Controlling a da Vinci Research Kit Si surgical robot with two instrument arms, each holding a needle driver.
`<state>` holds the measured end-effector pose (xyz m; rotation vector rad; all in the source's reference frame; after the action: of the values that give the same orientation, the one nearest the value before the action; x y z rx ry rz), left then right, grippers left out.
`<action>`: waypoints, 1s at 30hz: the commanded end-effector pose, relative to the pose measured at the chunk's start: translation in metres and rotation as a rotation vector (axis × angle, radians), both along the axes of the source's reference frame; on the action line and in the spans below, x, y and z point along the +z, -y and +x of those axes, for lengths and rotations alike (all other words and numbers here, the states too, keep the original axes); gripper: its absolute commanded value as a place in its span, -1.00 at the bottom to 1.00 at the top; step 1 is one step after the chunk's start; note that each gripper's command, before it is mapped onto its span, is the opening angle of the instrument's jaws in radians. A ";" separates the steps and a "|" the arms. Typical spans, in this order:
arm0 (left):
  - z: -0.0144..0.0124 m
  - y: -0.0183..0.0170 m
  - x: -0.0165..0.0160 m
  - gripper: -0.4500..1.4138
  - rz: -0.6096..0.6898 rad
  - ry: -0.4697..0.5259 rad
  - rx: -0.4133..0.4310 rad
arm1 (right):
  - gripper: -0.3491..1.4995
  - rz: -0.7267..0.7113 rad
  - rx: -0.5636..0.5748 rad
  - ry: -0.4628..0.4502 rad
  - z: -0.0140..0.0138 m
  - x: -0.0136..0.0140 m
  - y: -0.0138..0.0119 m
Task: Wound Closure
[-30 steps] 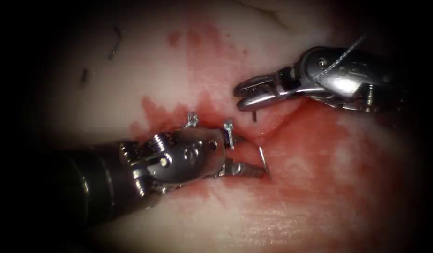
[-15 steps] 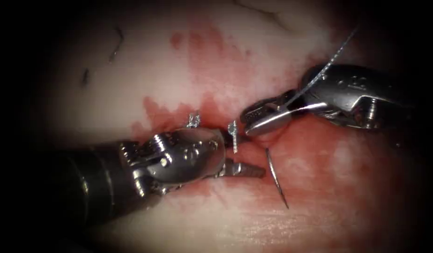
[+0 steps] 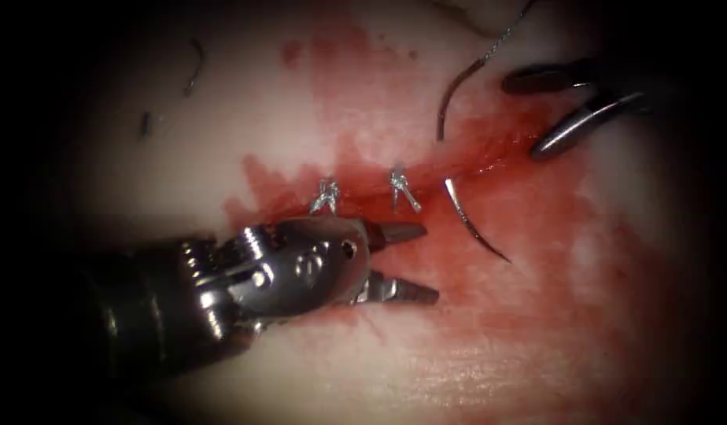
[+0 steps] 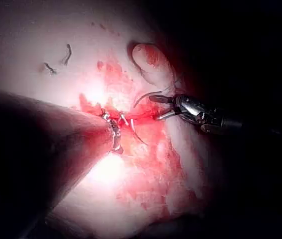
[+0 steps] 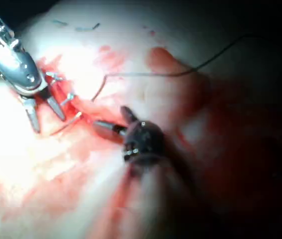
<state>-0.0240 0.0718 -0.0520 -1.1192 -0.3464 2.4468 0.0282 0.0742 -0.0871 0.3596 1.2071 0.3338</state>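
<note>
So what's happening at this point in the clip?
Bench suturing on the tissue. Both tools are open and hold nothing: the left claw sits just below the cut, the right claw to its upper right. The needle is through the tissue across the cut, its tip out below and its tail end out above, trailing the thread. Two finished knots lie to the left.

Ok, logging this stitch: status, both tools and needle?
Left tool open, empty. Right tool open, empty. Needle through the tissue, both ends showing; thread trailing.
</note>
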 end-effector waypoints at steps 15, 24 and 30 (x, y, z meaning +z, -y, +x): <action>-0.0048 -0.0012 -0.0024 0.17 -0.352 0.048 0.178 | 0.96 -0.031 0.043 -0.047 -0.0022 -0.0001 0.0006; -0.0051 -0.0022 -0.0010 0.19 -0.443 -0.028 0.185 | 0.94 -0.036 0.048 -0.050 -0.0018 -0.0001 0.0016; -0.0051 -0.0031 0.0011 0.20 -0.489 -0.078 0.160 | 0.93 -0.041 0.036 -0.061 -0.0009 0.0006 0.0027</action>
<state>-0.0286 0.0745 -0.0510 -1.2109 0.2329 2.7930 0.0264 0.0715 -0.0870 0.3122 1.2756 0.3319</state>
